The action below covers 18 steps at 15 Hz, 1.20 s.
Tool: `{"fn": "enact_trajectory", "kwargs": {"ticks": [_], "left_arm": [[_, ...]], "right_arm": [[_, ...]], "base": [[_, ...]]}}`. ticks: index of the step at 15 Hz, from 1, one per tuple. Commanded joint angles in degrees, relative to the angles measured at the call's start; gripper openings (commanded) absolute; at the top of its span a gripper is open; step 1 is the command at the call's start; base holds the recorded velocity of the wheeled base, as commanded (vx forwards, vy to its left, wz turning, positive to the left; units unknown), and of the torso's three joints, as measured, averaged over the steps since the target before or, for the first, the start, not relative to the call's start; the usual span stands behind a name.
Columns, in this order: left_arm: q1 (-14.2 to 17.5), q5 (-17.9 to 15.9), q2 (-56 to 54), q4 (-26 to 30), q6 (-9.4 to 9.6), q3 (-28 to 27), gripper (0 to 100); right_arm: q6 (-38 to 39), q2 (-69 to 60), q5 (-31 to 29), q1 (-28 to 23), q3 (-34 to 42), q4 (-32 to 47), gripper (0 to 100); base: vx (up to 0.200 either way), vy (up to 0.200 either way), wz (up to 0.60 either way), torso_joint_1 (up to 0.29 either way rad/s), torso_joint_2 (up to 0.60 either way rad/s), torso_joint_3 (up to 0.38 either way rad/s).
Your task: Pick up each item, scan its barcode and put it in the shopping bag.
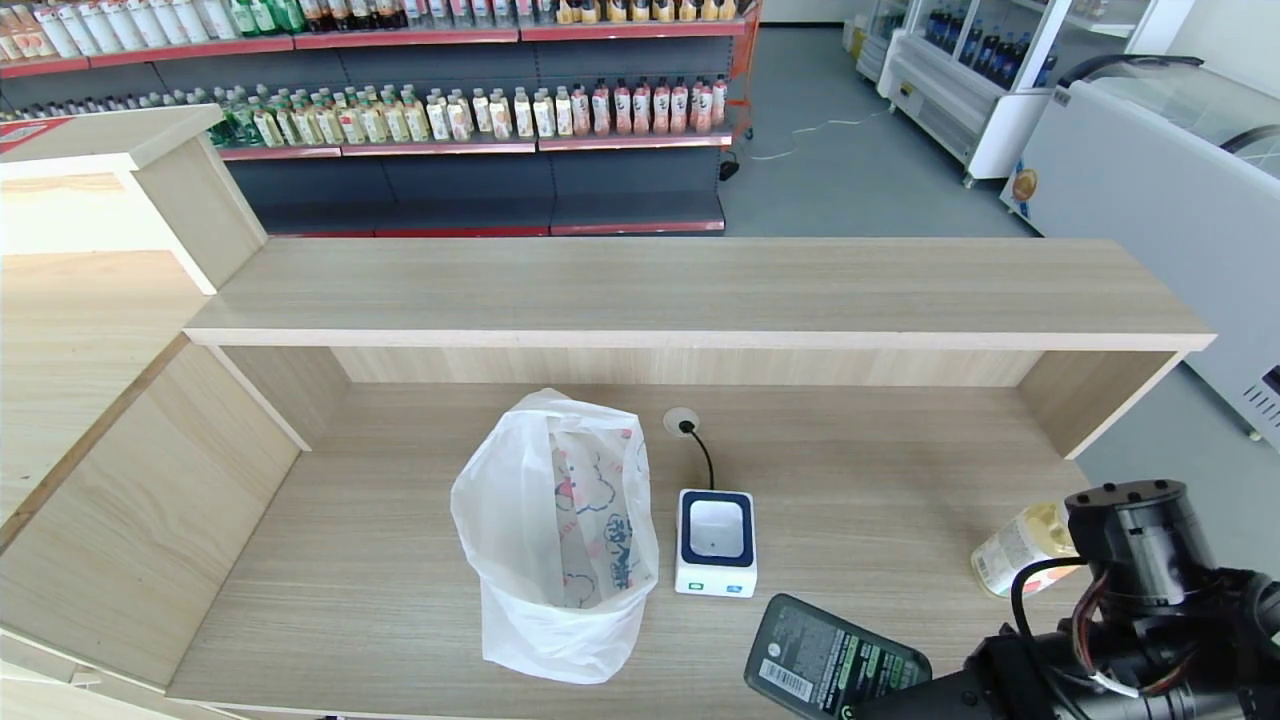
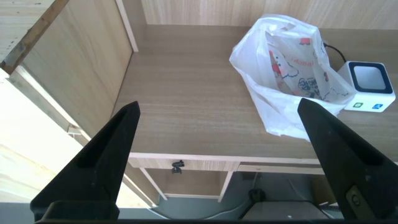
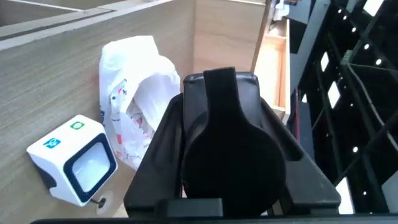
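Note:
A white plastic shopping bag (image 1: 520, 540) stands open on the wooden counter, with a cartoon print on it. Just right of it sits a white barcode scanner (image 1: 715, 540) with a dark-framed window facing up. My right gripper (image 3: 230, 186) is shut on a dark flat pouch (image 1: 835, 660), held up near the counter's front edge, right of the scanner; its barcode label faces up. A pale bottle (image 1: 1022, 548) stands upright at the counter's right end. My left gripper (image 2: 214, 168) hangs open and empty off the counter's front edge, left of the bag (image 2: 286, 68).
A raised wooden ledge (image 1: 700, 290) runs along the back of the counter, and side walls close it on the left and right. The scanner's cable (image 1: 700, 450) runs to a hole behind it. Shop shelves and freezers stand beyond.

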Motion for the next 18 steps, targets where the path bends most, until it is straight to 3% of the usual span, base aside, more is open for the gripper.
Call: {"fn": "enact_trajectory", "kwargs": {"ticks": [1, 8, 18], "left_arm": [[0.01, 0.00, -0.02, 0.00, -0.01, 0.00, 100], [0.01, 0.09, -0.02, 0.00, -0.01, 0.00, 100], [0.01, 0.09, -0.02, 0.00, -0.01, 0.00, 100]], "right_arm": [[-2.83, 1.33, 5.23, -0.02, 0.02, 0.45, 0], [-5.38, -2.97, 9.10, 0.33, 0.89, 0.10, 0], [-6.35, -2.97, 9.19, -0.02, 0.98, 0.36, 0]], "base": [[0.000, 0.000, 0.00, 0.000, 0.00, 0.000], [0.000, 0.000, 0.00, 0.000, 0.00, 0.000], [0.000, 0.000, 0.00, 0.000, 0.00, 0.000]]}}
